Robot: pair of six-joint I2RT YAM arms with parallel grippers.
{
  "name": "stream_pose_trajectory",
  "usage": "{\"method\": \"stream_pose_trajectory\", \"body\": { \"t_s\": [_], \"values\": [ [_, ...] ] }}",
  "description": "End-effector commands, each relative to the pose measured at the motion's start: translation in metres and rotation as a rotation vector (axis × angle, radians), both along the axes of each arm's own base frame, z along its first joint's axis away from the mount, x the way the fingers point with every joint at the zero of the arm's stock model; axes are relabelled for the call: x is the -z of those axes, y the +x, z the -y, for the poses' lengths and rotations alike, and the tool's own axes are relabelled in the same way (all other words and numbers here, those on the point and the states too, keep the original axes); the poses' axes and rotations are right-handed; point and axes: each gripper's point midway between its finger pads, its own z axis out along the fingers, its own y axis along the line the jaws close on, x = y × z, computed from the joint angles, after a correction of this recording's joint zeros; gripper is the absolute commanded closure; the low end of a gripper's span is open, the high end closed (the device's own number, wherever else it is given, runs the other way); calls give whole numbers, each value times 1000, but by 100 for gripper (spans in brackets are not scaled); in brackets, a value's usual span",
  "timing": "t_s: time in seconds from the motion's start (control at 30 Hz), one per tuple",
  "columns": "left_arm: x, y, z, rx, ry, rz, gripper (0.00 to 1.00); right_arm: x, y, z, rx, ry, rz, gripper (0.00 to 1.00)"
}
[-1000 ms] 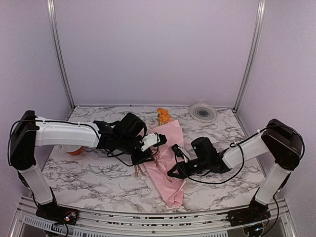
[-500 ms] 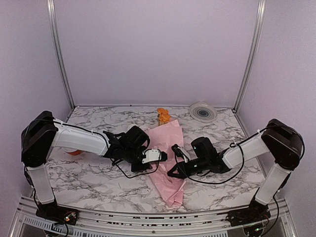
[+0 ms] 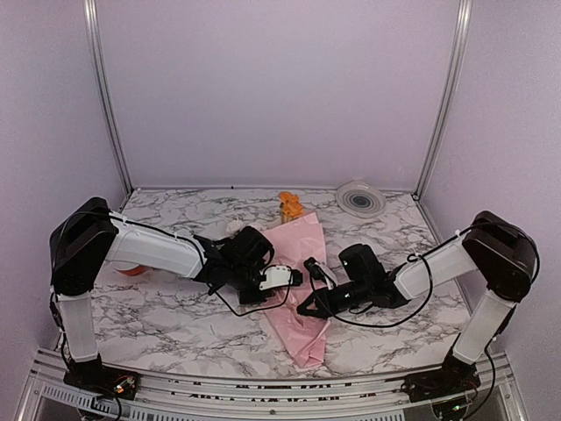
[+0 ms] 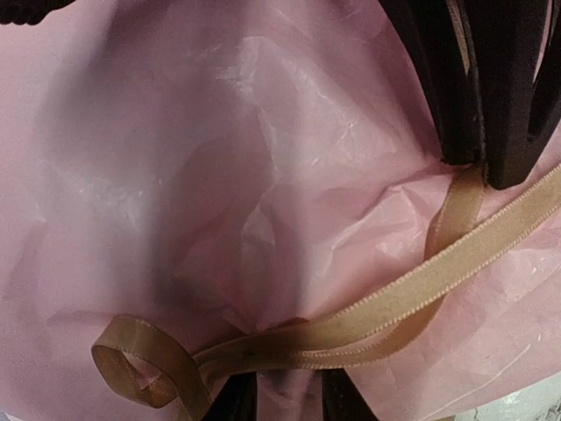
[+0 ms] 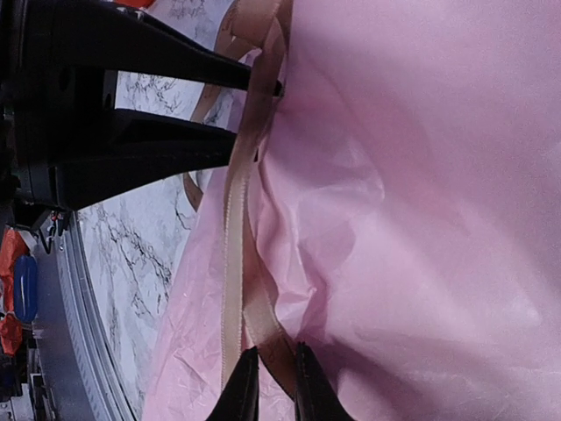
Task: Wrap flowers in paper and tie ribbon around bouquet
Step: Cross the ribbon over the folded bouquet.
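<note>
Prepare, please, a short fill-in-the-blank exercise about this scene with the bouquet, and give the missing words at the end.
1. The ribbon lies across paper whose colour is ____.
2. The flower head at the far end of the bouquet is ____.
3. The round white-grey disc stands in the far ____ corner of the table.
4. The right gripper is shut on the ____.
Missing words: pink; orange; right; ribbon.

Left arm (image 3: 149, 250) stretched out, toward 4 o'clock.
The left gripper (image 3: 294, 279) now sits on the 9 o'clock edge of the paper (image 3: 302, 241); the ribbon (image 4: 421, 289) lies on the paper.
</note>
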Motion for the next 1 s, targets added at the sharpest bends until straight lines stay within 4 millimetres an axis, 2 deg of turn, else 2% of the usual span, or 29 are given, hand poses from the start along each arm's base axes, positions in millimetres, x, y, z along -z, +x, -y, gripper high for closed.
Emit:
{"method": "stream_pose_trajectory", "body": {
  "t_s": [0.0, 0.57, 0.73, 0.97],
  "values": [
    [-17, 10, 14, -3, -48, 59, 74, -2, 5, -3, -3, 8, 5, 85],
    [-45, -1, 27, 50, -140, 81, 70, 0, 3, -2, -2, 6, -2, 85],
    [-44, -1, 29, 56, -142, 81, 70, 0, 3, -2, -1, 6, -1, 85],
    [-41, -14, 25, 91, -150, 43, 73, 1, 2, -1, 0, 3, -8, 85]
  ]
}}
